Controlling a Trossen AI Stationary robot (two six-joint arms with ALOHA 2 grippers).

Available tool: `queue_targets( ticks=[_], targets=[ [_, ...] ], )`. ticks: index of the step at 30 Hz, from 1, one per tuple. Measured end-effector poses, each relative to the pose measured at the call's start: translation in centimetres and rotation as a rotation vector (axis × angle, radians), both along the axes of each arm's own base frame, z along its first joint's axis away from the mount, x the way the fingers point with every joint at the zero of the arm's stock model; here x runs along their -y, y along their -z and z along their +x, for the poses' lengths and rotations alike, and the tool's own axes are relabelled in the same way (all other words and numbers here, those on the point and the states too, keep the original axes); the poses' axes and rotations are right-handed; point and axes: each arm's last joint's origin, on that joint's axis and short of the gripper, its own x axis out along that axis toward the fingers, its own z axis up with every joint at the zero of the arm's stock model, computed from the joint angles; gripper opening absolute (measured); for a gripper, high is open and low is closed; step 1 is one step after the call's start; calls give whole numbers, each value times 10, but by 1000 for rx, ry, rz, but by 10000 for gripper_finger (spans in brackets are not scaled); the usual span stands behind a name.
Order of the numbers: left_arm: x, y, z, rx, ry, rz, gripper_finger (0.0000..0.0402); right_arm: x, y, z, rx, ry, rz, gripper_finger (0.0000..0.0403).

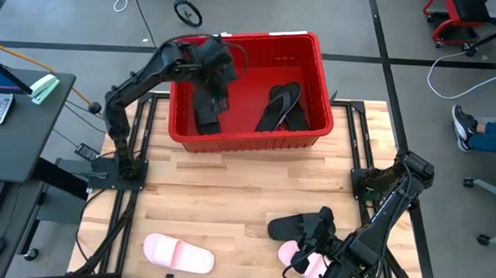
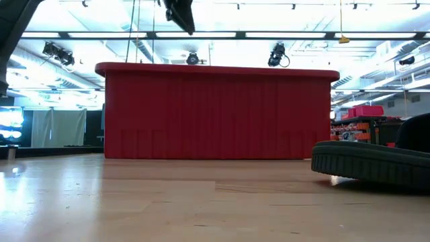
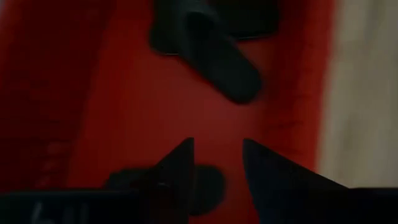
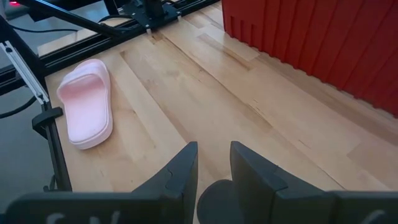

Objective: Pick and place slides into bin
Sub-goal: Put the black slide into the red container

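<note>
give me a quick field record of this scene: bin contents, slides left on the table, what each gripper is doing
bin: red crate at the table's far edge
in bin: three black slides, one under the left gripper, two crossed
on table: black slide, pink slide near left, pink slide under the right gripper
left gripper: open, over the bin
right gripper: open, raised over a pink slide

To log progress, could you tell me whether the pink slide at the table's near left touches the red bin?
Apart. The high view shows the pink slide near the table's front edge, with bare wood between it and the bin.

Red bin (image 1: 248, 137) holds three black slides (image 1: 280, 107); one black (image 1: 293, 226), two pink (image 1: 178, 253) on table
</note>
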Motion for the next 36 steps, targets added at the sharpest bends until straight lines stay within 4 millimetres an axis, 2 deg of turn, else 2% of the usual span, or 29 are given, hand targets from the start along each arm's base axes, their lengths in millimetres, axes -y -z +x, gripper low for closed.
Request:
queue_targets(
  ticks=[6, 19, 27, 32, 36],
  targets=[
    [34, 1, 4, -45, 109, -51, 133, 0, 0, 0, 3, 4, 6, 100],
    [123, 2, 23, -43, 351, -71, 145, 0, 0, 0, 15, 19, 28, 100],
    [155, 3, 24, -51, 449, -69, 136, 0, 0, 0, 54, 66, 98, 100],
    [165, 26, 32, -125, 437, -102, 142, -4, 0, -5, 77, 80, 145, 100],
    [168, 70, 48, -191, 341, -160, 142, -10, 1, -12, 16, 19, 132, 100]
  ],
)
